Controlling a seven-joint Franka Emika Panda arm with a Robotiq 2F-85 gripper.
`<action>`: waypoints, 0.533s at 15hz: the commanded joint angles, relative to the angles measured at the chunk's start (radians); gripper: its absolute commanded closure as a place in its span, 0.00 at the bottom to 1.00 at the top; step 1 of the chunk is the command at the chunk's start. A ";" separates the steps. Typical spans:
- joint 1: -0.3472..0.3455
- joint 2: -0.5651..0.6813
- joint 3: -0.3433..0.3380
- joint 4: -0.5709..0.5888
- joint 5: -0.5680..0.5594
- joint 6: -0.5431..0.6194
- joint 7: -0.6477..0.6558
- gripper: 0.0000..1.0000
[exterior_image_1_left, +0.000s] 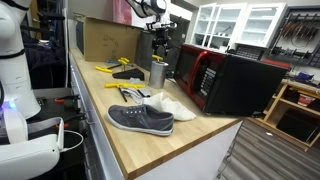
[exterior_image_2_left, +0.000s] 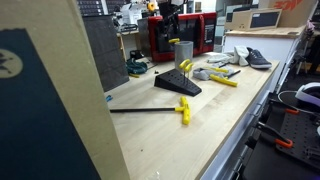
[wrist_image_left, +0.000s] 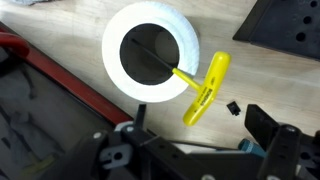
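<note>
Gripper: jaws spread wide, holding nothing, poised above the cup.
T-handle hex key: yellow grip leans on the rim, shaft inside.
Cup: upright on the wooden bench, near the microwave.
Risk: a finger snagging the rim or the grip could tip the cup.

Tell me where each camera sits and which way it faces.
Exterior view: at the wooden bench's end beside a grey canvas shoe, looking along it to the grey cylindrical cup; the arm's open hand hangs above it.
Exterior view: at the opposite end, past a yellow-handled T-shaped key toward that cup; hand above it.
Wrist view: straight down into the cup; the hand's fingers frame the bottom edge.
Shared: all three show the cup.
</note>
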 joint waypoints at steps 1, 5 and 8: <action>0.041 0.045 -0.005 0.045 -0.083 0.008 0.076 0.00; 0.038 0.041 0.006 0.018 -0.079 0.010 0.066 0.00; 0.037 0.044 0.004 0.026 -0.079 0.010 0.066 0.00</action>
